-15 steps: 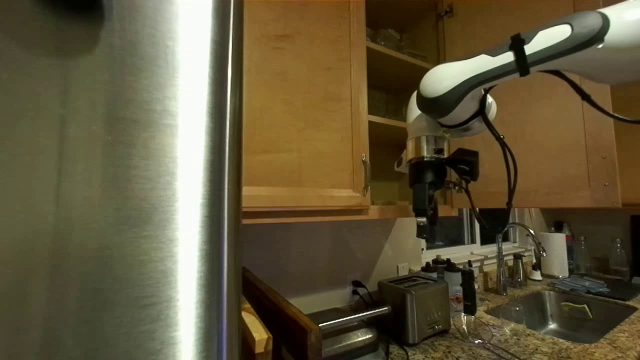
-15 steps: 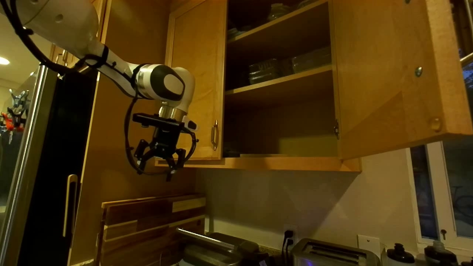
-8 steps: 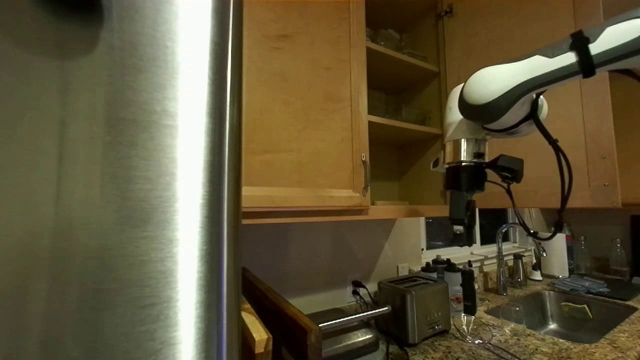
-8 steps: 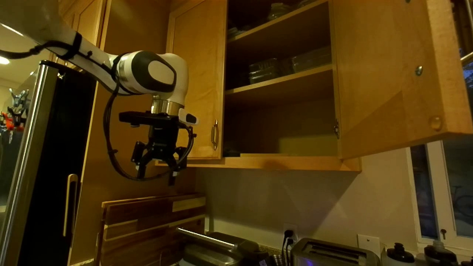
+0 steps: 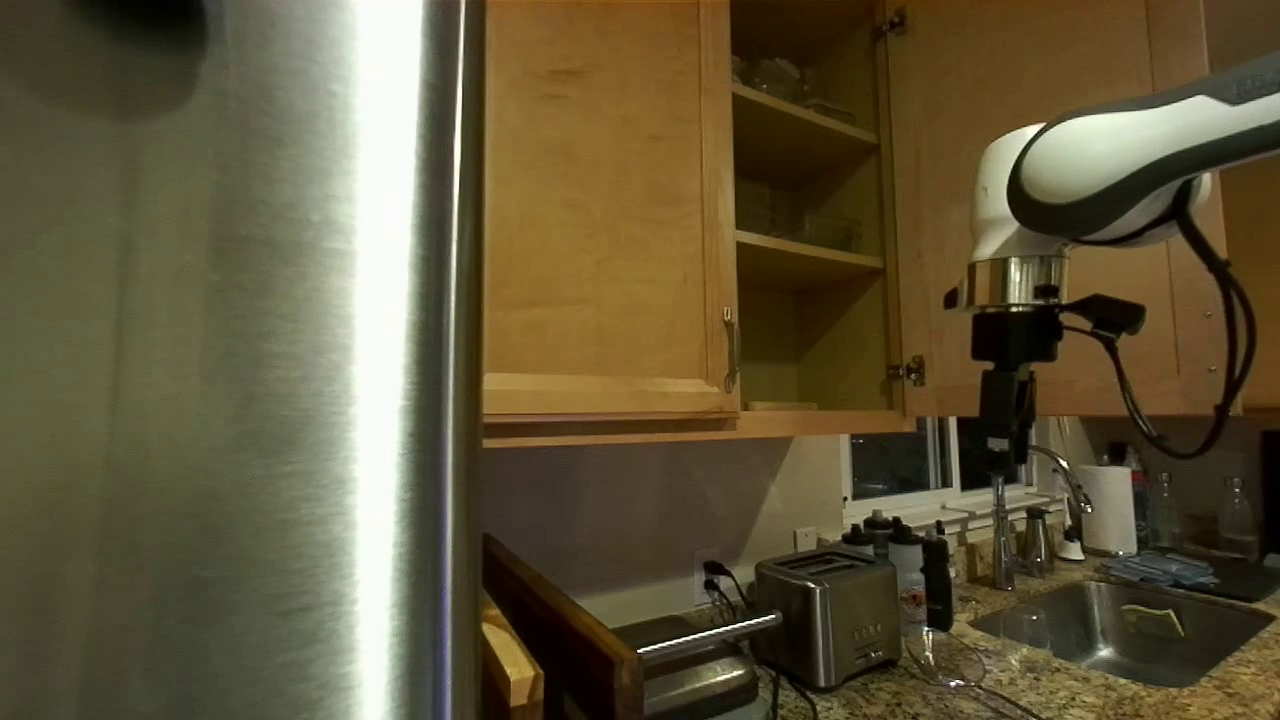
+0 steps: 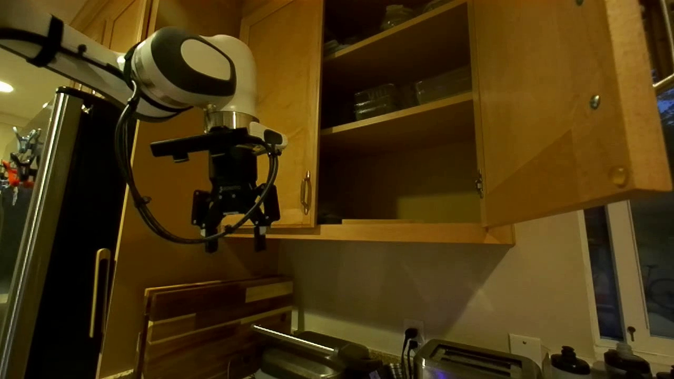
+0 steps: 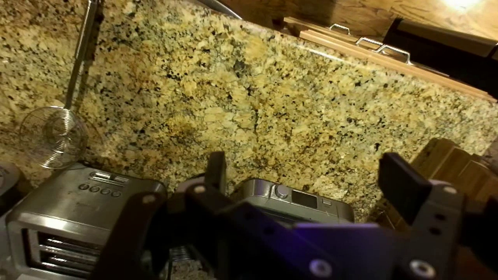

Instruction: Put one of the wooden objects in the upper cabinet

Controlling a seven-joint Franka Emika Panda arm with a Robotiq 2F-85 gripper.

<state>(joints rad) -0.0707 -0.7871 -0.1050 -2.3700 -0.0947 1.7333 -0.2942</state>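
Note:
The upper cabinet, of honey-coloured wood, shows in both exterior views (image 5: 610, 210) (image 6: 410, 233). Its right door (image 6: 547, 116) stands open and its left door is shut. Wooden boards (image 6: 216, 326) stand on edge on the counter beside the tall side panel. They also show in an exterior view (image 5: 560, 630) and at the right of the wrist view (image 7: 459, 167). My gripper (image 6: 236, 243) points down, open and empty, in front of the cabinet's lower edge and above the boards' height. Its spread fingers show in the wrist view (image 7: 307, 175), and it appears side-on in an exterior view (image 5: 1003, 460).
A toaster (image 5: 828, 615) and a grey appliance with a bar handle (image 5: 710, 635) stand on the counter. Bottles (image 5: 908, 575), a wire strainer (image 7: 58, 136) and the sink (image 5: 1130, 630) are further along. A steel fridge (image 5: 230, 400) stands close. A thin pale piece (image 6: 382, 221) lies on the bottom shelf.
The arm has moved away from the cabinet, rightward in an exterior view, and appears larger in an exterior view. The gripper has turned slightly and stays open. Boards and doors look the same.

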